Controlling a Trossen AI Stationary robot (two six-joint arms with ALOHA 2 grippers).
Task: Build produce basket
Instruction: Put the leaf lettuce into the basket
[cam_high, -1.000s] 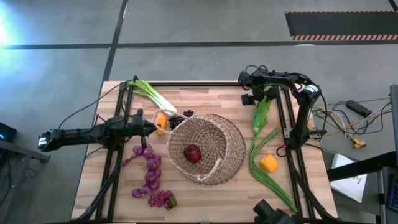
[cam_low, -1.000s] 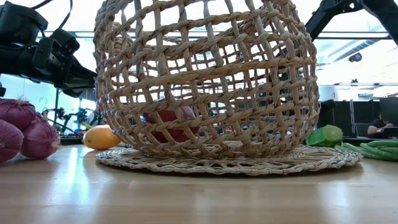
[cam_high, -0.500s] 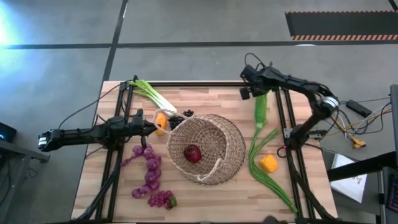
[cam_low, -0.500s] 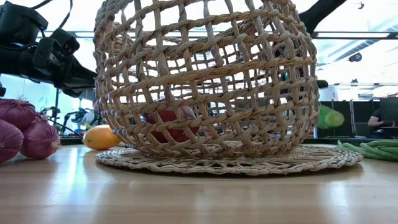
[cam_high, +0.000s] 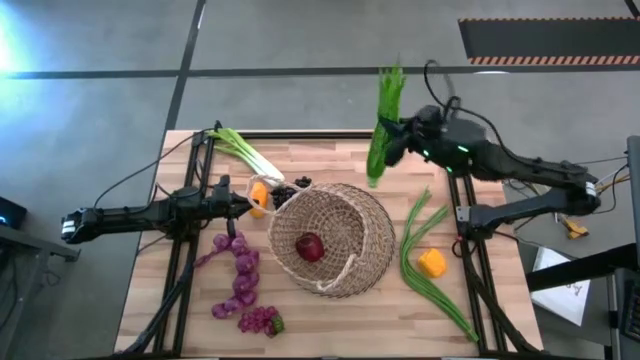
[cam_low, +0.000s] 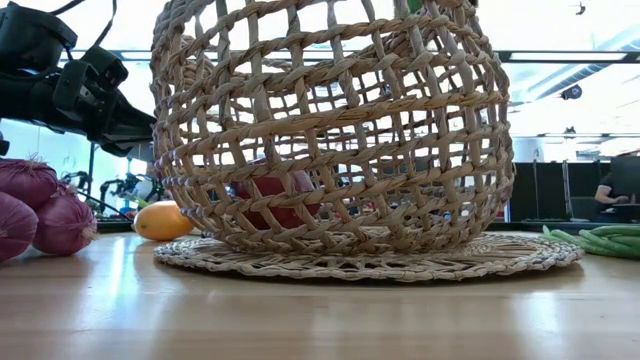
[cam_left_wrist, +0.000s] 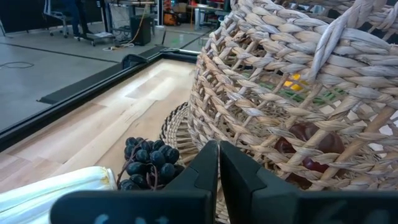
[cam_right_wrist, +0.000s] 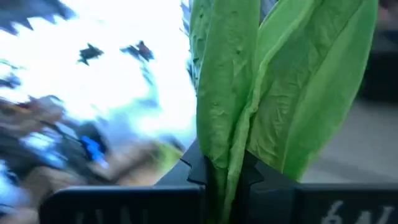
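Note:
The woven wicker basket (cam_high: 335, 240) stands on the table's middle with a red apple (cam_high: 309, 246) inside. My right gripper (cam_high: 396, 140) is shut on a bunch of green leaves (cam_high: 384, 110), high over the table's far edge beyond the basket. My left gripper (cam_high: 247, 205) is shut and empty, level, just left of the basket, beside an orange piece (cam_high: 259, 195) and dark grapes (cam_left_wrist: 146, 163). The white-green leek (cam_high: 243, 153) lies at the far left. Purple bunches (cam_high: 240, 272) and a pink-red bunch (cam_high: 260, 320) lie at the near left. My right gripper pinches the green leaf bunch between its two fingers at the folded lower part of the leaves (cam_right_wrist: 225, 163). The leaves stick out past the fingertips (cam_right_wrist: 249, 74). In the high view the bunch reaches out on both sides of the gripper and is lifted clear of the table.
More long green leaves (cam_high: 422, 262) and a second orange piece (cam_high: 432, 263) lie right of the basket. Black frame rails (cam_high: 190, 200) run along both sides of the table. In the low view the basket (cam_low: 330, 130) fills the middle, and the left arm (cam_low: 70, 90) hangs at its left.
My right gripper has risen from the table's far right with the green leaf bunch and swung toward the table's left and far edge. The bunch, which lay on the table, is lifted clear and has turned about.

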